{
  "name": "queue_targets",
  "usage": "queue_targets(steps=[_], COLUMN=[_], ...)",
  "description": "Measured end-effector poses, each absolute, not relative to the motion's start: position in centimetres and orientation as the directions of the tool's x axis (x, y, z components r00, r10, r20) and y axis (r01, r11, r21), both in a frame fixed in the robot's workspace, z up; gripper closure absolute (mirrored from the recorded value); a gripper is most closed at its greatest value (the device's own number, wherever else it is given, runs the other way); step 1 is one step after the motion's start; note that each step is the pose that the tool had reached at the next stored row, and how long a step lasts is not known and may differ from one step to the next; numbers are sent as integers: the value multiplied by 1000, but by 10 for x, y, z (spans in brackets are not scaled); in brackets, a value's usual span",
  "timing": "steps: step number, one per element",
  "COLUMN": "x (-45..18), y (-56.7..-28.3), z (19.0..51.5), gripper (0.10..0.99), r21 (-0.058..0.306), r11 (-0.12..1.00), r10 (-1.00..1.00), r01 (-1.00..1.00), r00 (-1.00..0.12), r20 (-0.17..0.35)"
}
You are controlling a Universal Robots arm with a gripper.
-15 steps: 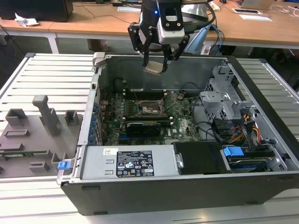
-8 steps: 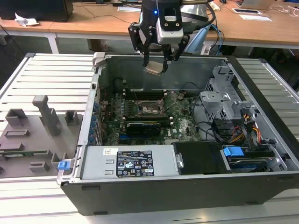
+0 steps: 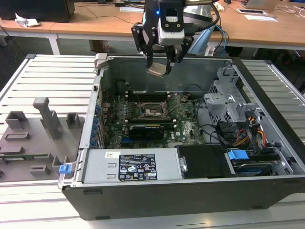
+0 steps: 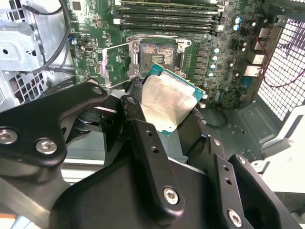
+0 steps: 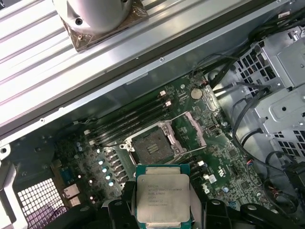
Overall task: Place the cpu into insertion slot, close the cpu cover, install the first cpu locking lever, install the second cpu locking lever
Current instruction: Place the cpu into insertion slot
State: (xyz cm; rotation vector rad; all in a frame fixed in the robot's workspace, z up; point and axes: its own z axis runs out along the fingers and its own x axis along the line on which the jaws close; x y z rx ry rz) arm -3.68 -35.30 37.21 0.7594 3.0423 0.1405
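**Item:** cpu (image 5: 163,200), in transit.

**Step in hand:** the first, placing the chip into the insertion slot (image 5: 153,148). We judge the cover step and both lever steps not yet done.

**Holder:** gripper (image 3: 159,66), clamped on the cpu. Its fingers (image 4: 136,119) press on opposite edges of the chip, as both wrist views show.

**Location:** in the exterior view the chip hangs in the air over the open computer case (image 3: 124,71), near its far wall. The slot lies at about six o'clock from it, well apart, down on the motherboard (image 3: 186,131). Chip and slot do not touch.

**Slot condition:** bare, with the contact field exposed. The cpu cover (image 5: 193,130) stands swung up beside it, so we judge the way in free.

**Neighbours, exterior view:** a long black card (image 3: 145,129) at six o'clock of the slot and a drive cage (image 3: 228,100) at three o'clock.

**Requirement, as we judge it:** seating calls for the chip level, squared to the slot's sides and centred over it. In the exterior view it hangs tilted. The contact field looks delicate, so we think a straight, gentle descent is needed.

**Description:** small, flat and square, with a pale silver metal top bearing fine print and a thin green board border around it. It looks rigid and thin.
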Motion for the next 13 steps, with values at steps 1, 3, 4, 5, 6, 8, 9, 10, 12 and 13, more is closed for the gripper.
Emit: queue_targets(steps=[1, 3, 4, 5, 6, 8, 9, 10, 12, 13], x=[-37, -37, -37, -37, -37, -37, -37, -37, -37, -37], y=[-353, -353, -353, -353, -353, -353, -353, -353, -353, -353], z=[372, 372, 372, 372, 372, 372, 372, 372, 372, 372], gripper=[549, 549, 549, 549, 549, 549, 549, 549, 549, 549], r21=[88, 87, 87, 87, 87, 88, 87, 88, 87, 87], r11=[876, 871, 869, 867, 864, 858, 852, 848, 843, 841], r10=[474, 484, 487, 492, 496, 507, 516, 523, 531, 534], r01=[474, 483, 487, 491, 496, 506, 516, 522, 531, 534], r00=[-880, -875, -873, -871, -868, -862, -856, -852, -847, -845], r20=[19, 19, 19, 19, 19, 19, 19, 19, 19, 19])
